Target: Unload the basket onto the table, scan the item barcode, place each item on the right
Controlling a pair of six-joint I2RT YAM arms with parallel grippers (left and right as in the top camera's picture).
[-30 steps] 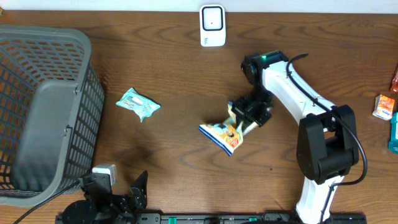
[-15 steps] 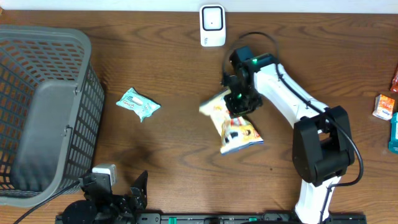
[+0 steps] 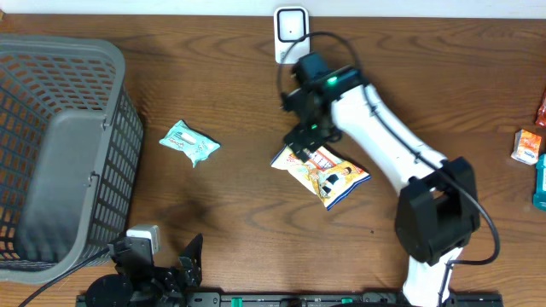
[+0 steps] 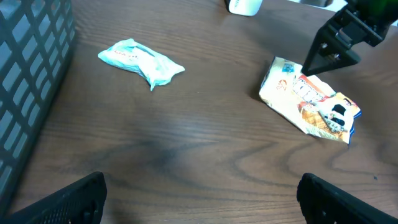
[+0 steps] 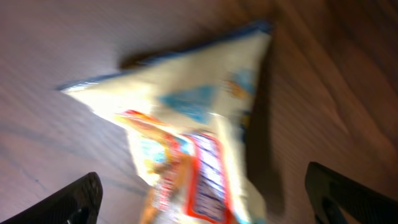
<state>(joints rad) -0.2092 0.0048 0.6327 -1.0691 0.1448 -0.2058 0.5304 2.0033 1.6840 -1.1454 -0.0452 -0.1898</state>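
My right gripper point(image 3: 300, 143) hangs wide open over the snack bag point(image 3: 328, 175) on the counter point(image 3: 222, 222); next I should grasp it and show its barcode to the scanner point(image 3: 291, 35).

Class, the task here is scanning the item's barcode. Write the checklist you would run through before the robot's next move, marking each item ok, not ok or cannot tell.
1. Right hand open: ok, jaws spread wide above the snack bag.
2. Snack bag at rest: ok, lying on the table, not gripped.
3. Barcode facing up: cannot tell; the print is too small and blurred.
4. Way to the scanner free: ok, only bare wood between it and the bag.
5. Left hand clear: ok, open, empty, at the near edge.
6. Teal packet apart: ok, well left of the bag.
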